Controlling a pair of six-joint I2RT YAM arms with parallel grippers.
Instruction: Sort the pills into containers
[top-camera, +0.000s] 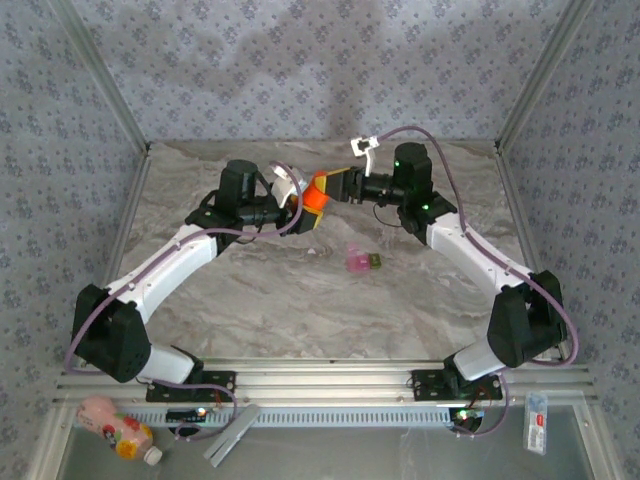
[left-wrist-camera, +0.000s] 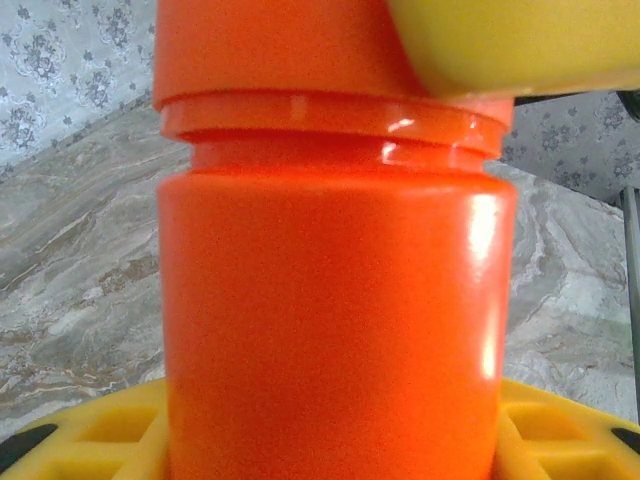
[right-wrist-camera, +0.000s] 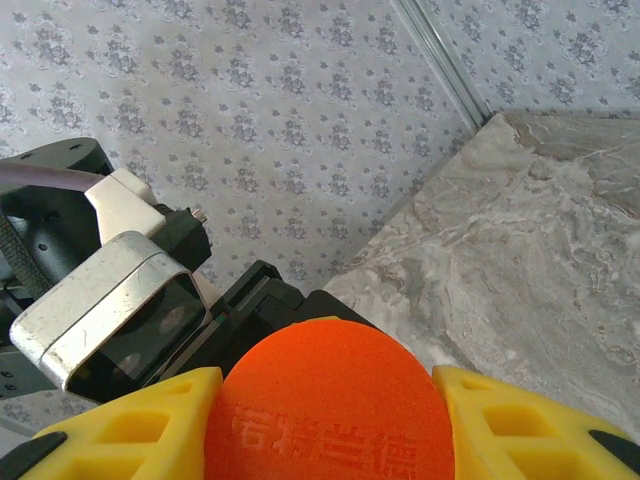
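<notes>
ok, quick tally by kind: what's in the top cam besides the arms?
orange bottle: 1
pink-and-green pill case: 1
pink-and-yellow bottle: 1
white flat packet: 1
grey strip: 1
Total: 5

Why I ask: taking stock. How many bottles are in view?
2. The orange bottle is gripped by both arms' jaws over the far table; a pink drink bottle lies off the table, front left. More may be hidden.
</notes>
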